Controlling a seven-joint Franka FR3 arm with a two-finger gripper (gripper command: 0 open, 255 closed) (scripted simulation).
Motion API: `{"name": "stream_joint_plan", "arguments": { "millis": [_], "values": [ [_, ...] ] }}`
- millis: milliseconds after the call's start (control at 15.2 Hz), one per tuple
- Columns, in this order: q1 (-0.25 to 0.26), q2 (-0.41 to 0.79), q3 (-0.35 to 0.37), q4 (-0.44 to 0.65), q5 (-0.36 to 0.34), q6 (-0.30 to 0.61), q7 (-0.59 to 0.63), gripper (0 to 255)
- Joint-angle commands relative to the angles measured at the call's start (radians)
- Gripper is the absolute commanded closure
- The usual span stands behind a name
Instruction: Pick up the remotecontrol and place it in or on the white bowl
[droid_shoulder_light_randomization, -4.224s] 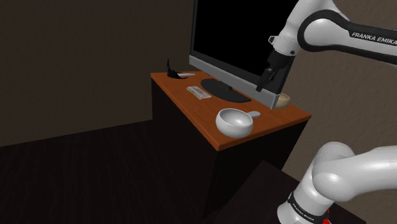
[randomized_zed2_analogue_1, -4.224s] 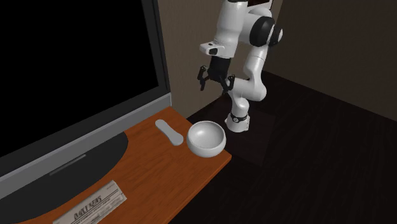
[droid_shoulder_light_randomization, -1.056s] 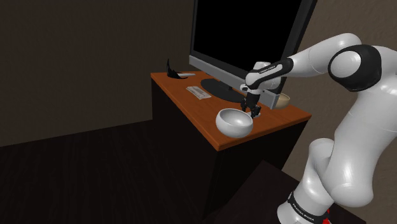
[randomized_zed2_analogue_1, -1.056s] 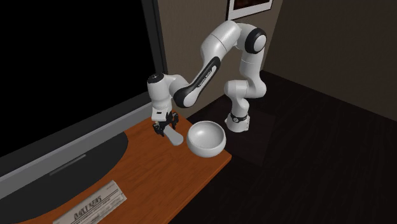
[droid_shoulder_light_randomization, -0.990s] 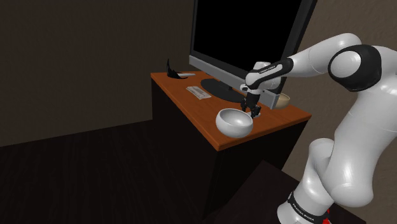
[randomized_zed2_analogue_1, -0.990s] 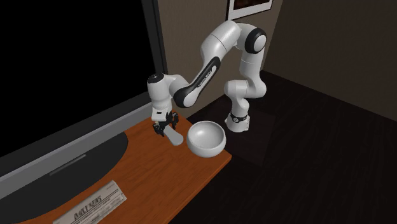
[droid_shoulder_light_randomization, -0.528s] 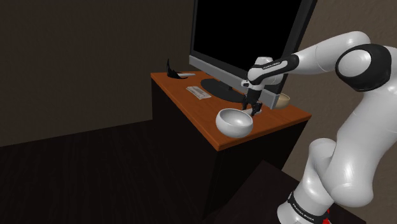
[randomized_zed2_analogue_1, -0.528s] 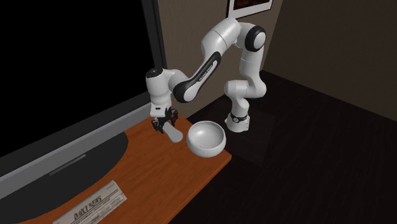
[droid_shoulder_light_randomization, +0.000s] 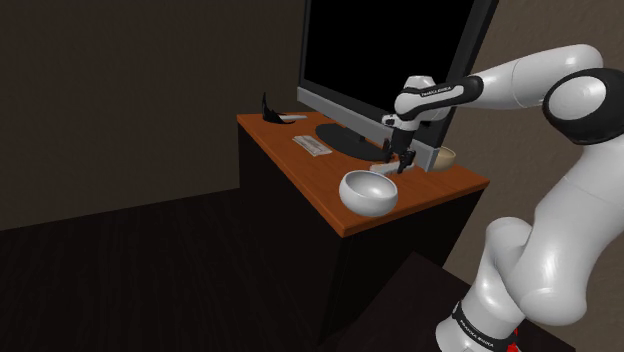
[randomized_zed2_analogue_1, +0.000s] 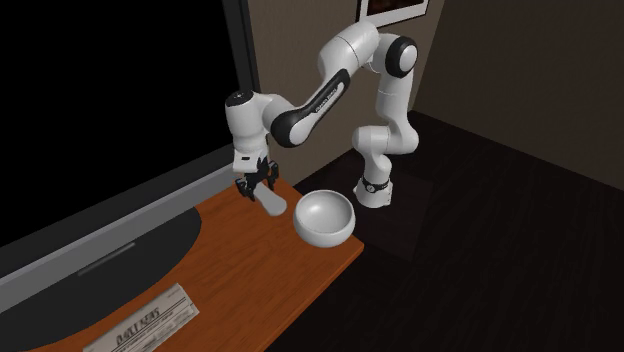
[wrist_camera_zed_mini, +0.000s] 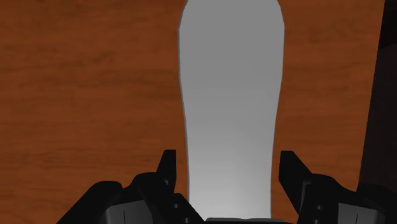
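Observation:
A pale grey, flat, elongated remote control (wrist_camera_zed_mini: 232, 95) is clasped at one end by my black gripper (wrist_camera_zed_mini: 227, 170), which is shut on it. The remote (randomized_zed2_analogue_1: 270, 203) hangs tilted a little above the orange-brown wooden table (randomized_zed2_analogue_1: 250, 270), just beside the white bowl (randomized_zed2_analogue_1: 325, 217). In the shoulder view the gripper (droid_shoulder_light_randomization: 397, 163) hovers behind and to the right of the bowl (droid_shoulder_light_randomization: 368, 191), with the remote (droid_shoulder_light_randomization: 382, 166) showing as a pale sliver below it. The bowl stands near the table's front corner and has nothing in it.
A large black TV screen (droid_shoulder_light_randomization: 380, 50) on an oval dark base (droid_shoulder_light_randomization: 345, 140) stands close behind the gripper. A folded newspaper (randomized_zed2_analogue_1: 150, 325) lies on the table, a small tan bowl (droid_shoulder_light_randomization: 444, 156) sits by the TV's near end, and a dark object (droid_shoulder_light_randomization: 270, 110) is at the far corner.
The gripper has risen from the table with the remote in it, and the arm's elbow has lifted. The bowl has not moved.

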Motion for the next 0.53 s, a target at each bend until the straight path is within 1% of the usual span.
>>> {"name": "stream_joint_plan", "arguments": {
  "millis": [0,462],
  "values": [
    [-0.001,-0.013,0.007,0.019,-0.01,-0.028,0.008,255],
    [-0.002,-0.044,0.028,0.094,-0.029,-0.124,0.025,255]
  ]
}}
